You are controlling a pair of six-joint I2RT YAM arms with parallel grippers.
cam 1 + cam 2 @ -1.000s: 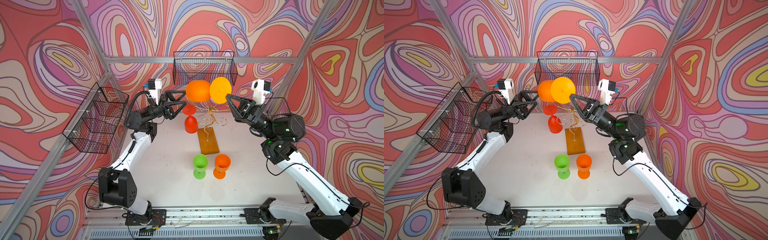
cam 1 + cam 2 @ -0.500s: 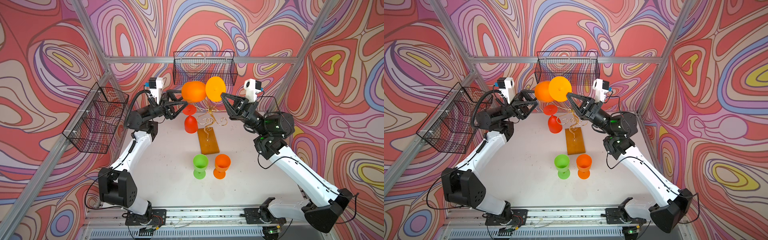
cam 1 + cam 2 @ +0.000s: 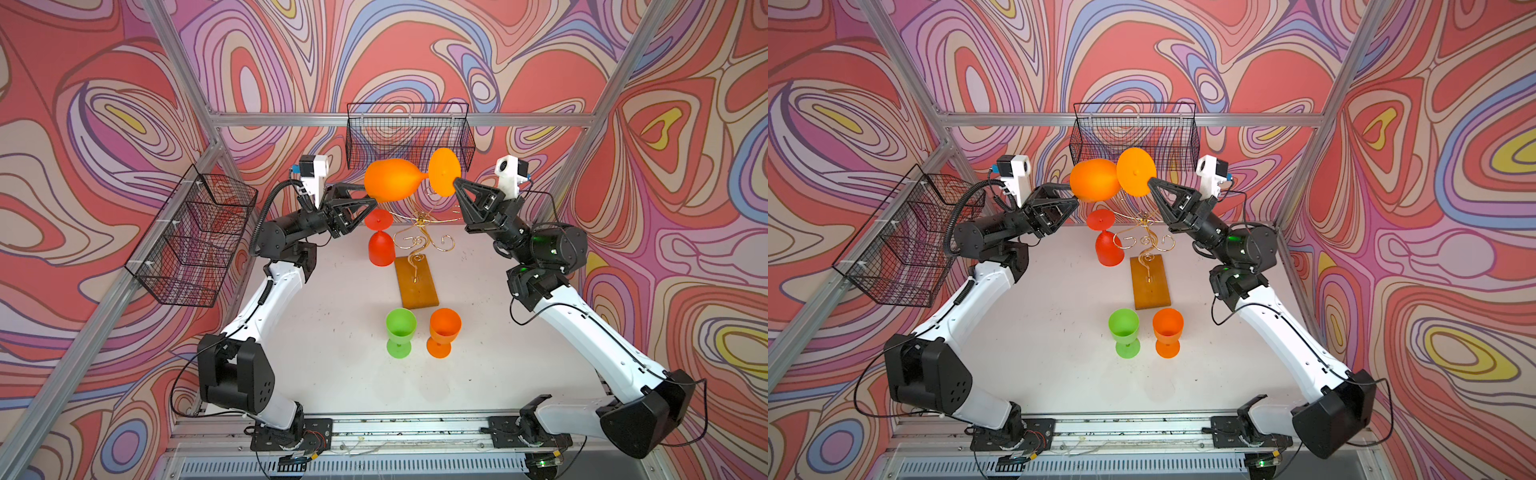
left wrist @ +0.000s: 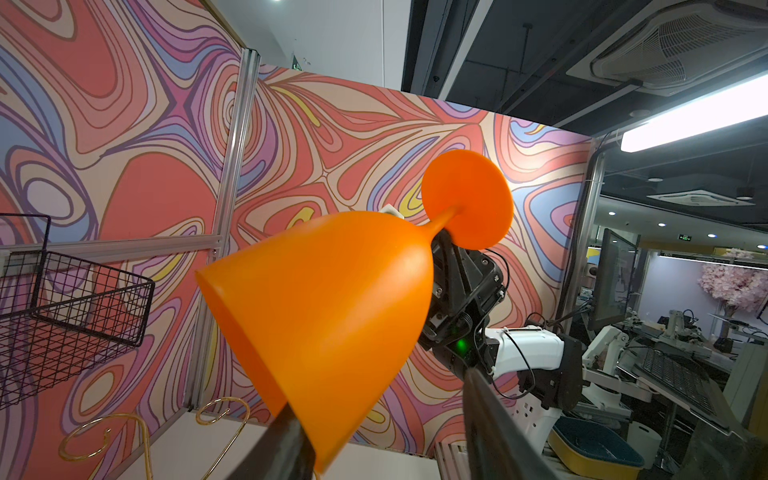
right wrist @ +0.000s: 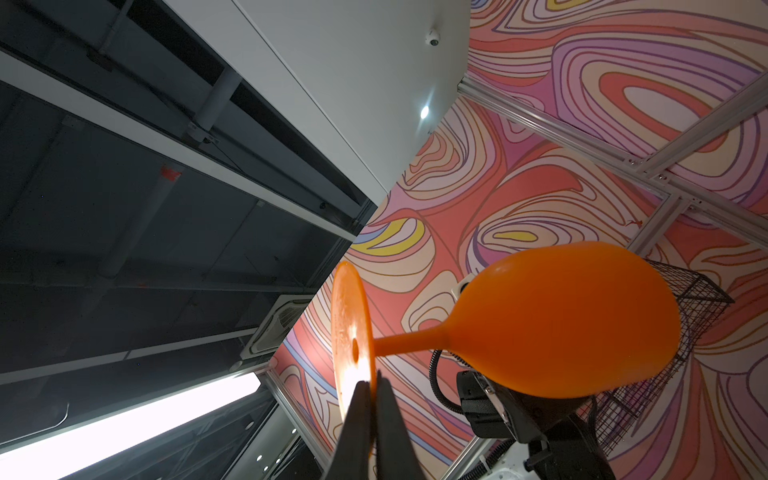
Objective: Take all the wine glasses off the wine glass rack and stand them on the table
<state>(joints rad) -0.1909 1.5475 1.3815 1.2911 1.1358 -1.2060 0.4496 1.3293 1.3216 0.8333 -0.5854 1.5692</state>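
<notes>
The orange wine glass (image 3: 390, 185) hangs in the air above the wine glass rack (image 3: 416, 283), lying on its side and, as far as both top views show, clear of the gold hooks. Its long axis runs almost straight along the line between the two arms: the bowl's mouth points toward the left gripper (image 3: 371, 194), the foot disc (image 5: 351, 332) toward the right gripper (image 3: 455, 183). The right gripper is clamped edge-on across the rim of that disc, and this pinch alone appears to carry the glass. The left gripper is nearer the bowl (image 4: 328, 299), with its jaws parted and standing to either side of the bowl's lower edge. In the left wrist view one of its fingers (image 4: 494, 424) stands plainly apart from the orange wall, while the other may just touch the rim, though the angle leaves that uncertain. A grip from the left would therefore need the jaws brought together on the bowl's wall at the rim, one finger inside the mouth and one outside.
</notes>
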